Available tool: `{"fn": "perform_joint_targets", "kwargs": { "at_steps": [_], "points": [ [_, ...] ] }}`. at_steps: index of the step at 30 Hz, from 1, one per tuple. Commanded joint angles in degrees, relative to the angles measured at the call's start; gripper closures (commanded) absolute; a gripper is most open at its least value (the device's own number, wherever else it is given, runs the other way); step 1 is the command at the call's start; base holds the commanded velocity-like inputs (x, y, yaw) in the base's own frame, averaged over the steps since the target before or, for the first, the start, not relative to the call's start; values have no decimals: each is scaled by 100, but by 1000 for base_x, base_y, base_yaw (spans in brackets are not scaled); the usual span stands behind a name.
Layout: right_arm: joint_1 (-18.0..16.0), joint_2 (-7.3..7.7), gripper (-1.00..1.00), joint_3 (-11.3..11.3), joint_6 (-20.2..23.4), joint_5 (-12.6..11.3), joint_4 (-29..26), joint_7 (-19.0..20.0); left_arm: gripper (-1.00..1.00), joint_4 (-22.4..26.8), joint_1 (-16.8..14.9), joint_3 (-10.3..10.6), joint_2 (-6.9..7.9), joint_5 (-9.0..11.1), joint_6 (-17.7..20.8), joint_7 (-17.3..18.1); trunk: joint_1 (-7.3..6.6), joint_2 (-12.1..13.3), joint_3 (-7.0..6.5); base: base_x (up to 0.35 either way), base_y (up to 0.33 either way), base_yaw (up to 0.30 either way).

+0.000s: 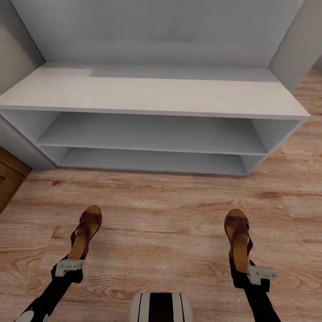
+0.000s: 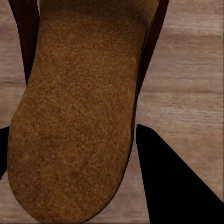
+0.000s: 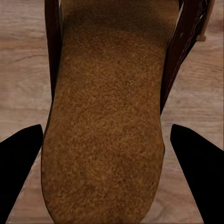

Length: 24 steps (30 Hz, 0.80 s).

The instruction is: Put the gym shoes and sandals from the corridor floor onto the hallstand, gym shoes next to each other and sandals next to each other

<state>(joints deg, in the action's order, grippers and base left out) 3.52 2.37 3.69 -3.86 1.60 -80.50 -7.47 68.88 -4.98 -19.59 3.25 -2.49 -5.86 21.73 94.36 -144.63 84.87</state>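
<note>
A wheeled robot faces the white-grey shoe rack point(image 1: 152, 94) in a corridor, a brown sandal in each arm. The left end effector point(image 1: 69, 268) is clamped on the heel end of the left sandal point(image 1: 85, 232), which points toward the rack and is held over the wood-plank floor point(image 1: 161, 210); the right end effector point(image 1: 250, 273) grips the heel end of the right sandal point(image 1: 238, 237) in the same way, toe forward. The two sandals are well apart, one on each side of the head view, both short of the rack. The rack's thick flat top, its two shallow tiers and its tall back panel carry no shoes in the part that shows. A wooden panel point(image 1: 9, 176) stands at the rack's left end, and the robot's striped trunk point(image 1: 161, 307) shows at the lower edge between the arms. In the left wrist view the tan footbed point(image 2: 74, 121) of the sandal lies between two dark fingers point(image 2: 172, 186), with the brown strap at the far end and floor planks beyond. In the right wrist view the other footbed point(image 3: 105, 126) sits between the fingers point(image 3: 198, 172); whether the pads actually touch the sole's sides there is hard to judge, though the grip appears firm.
</note>
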Motion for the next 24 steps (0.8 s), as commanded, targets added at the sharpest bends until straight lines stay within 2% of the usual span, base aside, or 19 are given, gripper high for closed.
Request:
{"fn": "perform_joint_targets", "kwargs": {
  "at_steps": [1,9,15,24],
  "points": [
    [0,0,100,1,-1,-1,-1,9,100,0,-1,0,0,-11,-8,-2,0,0,0,281,150,0],
    [0,2,100,1,-1,-6,-1,9,100,-4,-2,4,-1,-13,-10,3,0,0,0,207,102,0],
    [0,0,100,1,-1,-9,-1,9,100,-5,-3,7,-1,-14,-11,4,0,0,-15,66,32,-56],
    [0,0,100,1,-1,-10,-1,9,100,-6,-3,8,-7,-15,-11,2,0,0,-72,18,9,-142]
  ]
}}
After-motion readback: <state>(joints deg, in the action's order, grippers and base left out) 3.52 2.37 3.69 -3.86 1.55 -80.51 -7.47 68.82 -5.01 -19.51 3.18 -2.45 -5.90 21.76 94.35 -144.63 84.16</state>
